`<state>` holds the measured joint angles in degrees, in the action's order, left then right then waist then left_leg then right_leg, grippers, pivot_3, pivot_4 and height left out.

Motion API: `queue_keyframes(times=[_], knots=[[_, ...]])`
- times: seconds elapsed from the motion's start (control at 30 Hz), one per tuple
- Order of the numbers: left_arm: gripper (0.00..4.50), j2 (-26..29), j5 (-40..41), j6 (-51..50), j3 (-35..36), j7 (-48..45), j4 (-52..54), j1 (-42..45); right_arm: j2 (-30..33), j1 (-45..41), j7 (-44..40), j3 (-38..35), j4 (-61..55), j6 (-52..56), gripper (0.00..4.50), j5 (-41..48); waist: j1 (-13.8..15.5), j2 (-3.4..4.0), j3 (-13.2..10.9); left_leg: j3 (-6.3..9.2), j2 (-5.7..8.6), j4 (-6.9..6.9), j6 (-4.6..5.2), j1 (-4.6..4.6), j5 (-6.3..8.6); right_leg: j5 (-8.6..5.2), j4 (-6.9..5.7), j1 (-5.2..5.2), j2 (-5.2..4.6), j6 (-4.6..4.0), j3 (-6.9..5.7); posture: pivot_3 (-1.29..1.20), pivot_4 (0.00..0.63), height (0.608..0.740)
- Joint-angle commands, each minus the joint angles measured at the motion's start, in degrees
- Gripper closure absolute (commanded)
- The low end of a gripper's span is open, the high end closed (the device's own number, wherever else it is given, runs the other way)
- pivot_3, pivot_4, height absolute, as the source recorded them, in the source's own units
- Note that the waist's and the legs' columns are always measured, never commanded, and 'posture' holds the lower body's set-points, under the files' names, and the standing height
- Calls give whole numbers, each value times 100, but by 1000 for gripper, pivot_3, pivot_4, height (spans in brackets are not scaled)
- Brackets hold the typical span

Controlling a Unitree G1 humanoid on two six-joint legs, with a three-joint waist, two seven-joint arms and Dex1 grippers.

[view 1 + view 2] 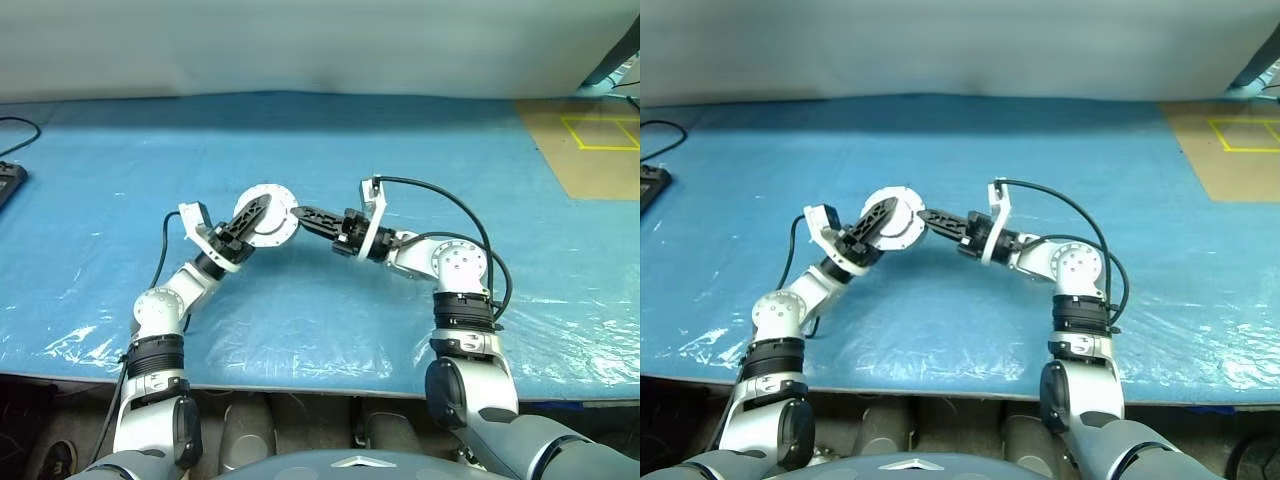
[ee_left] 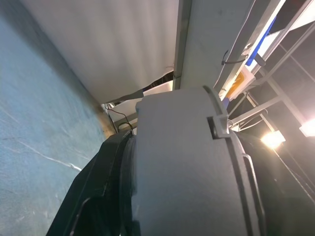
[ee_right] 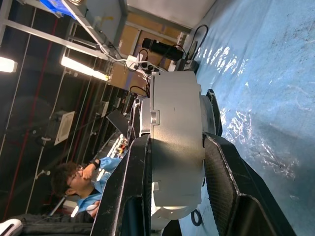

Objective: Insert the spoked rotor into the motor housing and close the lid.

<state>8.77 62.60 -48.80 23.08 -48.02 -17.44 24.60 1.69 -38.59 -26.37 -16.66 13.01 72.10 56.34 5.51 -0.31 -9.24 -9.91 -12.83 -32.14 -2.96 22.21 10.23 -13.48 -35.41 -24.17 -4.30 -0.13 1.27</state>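
Round silver-grey motor housing [image 1: 268, 214], lid closed, is held above the blue table cover [image 1: 420, 150]. Right gripper [image 1: 300, 214] clamps its flat faces edgewise; left gripper [image 1: 252, 212] fingers straddle it opposite, partly spread.

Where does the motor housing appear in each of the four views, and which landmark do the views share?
Left eye view: motor housing just left of centre, above the blue sheet.
Right eye view: left of centre.
Left wrist view: large, centre-right.
Right wrist view: centre, between black fingers.
Shared landmark: the blue sheet.
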Motion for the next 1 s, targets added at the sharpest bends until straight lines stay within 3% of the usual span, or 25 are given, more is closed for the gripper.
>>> queue_keyframes(times=[0.03, 0.23, 0.27, 0.43, 0.67, 0.83, 1.0], knots=[[1849, 4, -44, 225, 37, -77, 90, 20, -29, -202, 22, -95, 2, -311, 3310, 29, -1, 0, 0, 0, 0, 0, 0, 0, 0, 0, -1, 0, 0, 0, 0, 0, 150, 740], [1850, -51, -289, 646, 26, 33, -155, 142, 40, -226, -196, 38, 119, -818, 3310, -235, 1, 0, 0, 1, 0, -2, 0, 0, 0, 0, -3, 0, 0, 0, 0, 0, 150, 740], [1850, -70, -332, 754, 58, 87, -245, 189, 44, -255, -142, 23, 209, -933, 2651, -312, 1, 0, 0, 1, 0, -3, 0, 0, 0, 0, -3, 0, 0, 0, 0, 0, 150, 740], [1850, -223, -716, 1622, 277, 475, -814, 441, -57, -434, 424, -116, 731, -2258, 1239, -1014, -11, 0, 0, 2, 0, -12, 0, -3, 0, 2, -12, 2, 0, 3, 3, 0, 150, 740], [1850, -298, -876, 2799, 818, 932, -1575, 1001, 20, -492, 509, -300, 919, -2744, 1239, -1142, -8, -9, -5, 6, 0, -13, 1, 5, 0, 2, -10, 1, 1, 3, 0, 0, 150, 740], [1850, 106, -1124, 4360, 1530, 1951, -3059, 2090, 162, -299, 489, -310, 838, -2944, 1239, -1272, -16, -22, -12, 14, 0, -27, 1, 5, -1, 4, -23, 2, 2, 6, 0, 0, 150, 740], [1850, 459, -1695, 5309, 1546, 2637, -4324, 2816, 147, -140, 581, -356, 672, -3048, 1239, -1247, 11, -25, -14, 21, 5, -26, 1, 15, 0, 6, -13, 3, 2, 10, -6, 0, 150, 740]])
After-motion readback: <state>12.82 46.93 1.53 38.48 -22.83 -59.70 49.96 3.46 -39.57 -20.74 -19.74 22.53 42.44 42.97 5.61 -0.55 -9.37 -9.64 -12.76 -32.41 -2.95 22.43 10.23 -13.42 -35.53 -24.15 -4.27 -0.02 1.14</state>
